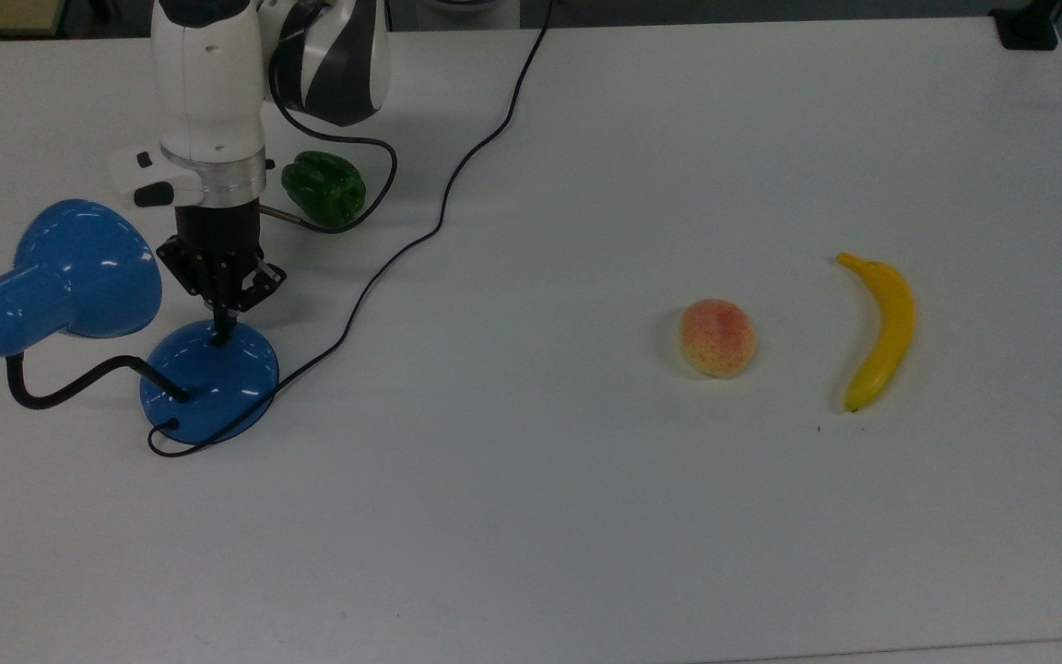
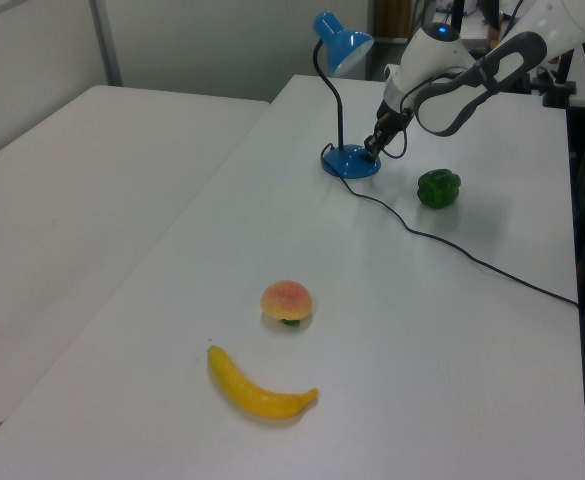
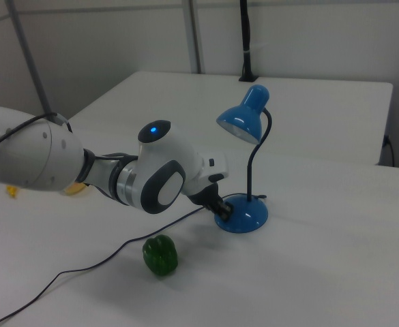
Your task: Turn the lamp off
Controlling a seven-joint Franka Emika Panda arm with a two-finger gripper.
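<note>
The blue lamp (image 1: 79, 267) stands at the top view's left, its shade dark and throwing no light on the table. Its black gooseneck bends down to the round blue base (image 1: 208, 383). My gripper (image 1: 222, 330) is shut, and its joined tips point down onto the back of the base where the small black switch sits. In the left view the gripper (image 2: 372, 150) touches the base (image 2: 350, 163) under the unlit shade (image 2: 342, 45). The right view shows the gripper (image 3: 223, 211) against the base (image 3: 247, 216).
A green pepper (image 1: 324, 189) lies just to the right of the arm. The lamp's black cord (image 1: 420, 235) runs from the base to the table's far edge. A peach (image 1: 718, 337) and a banana (image 1: 879, 330) lie far off at the top view's right.
</note>
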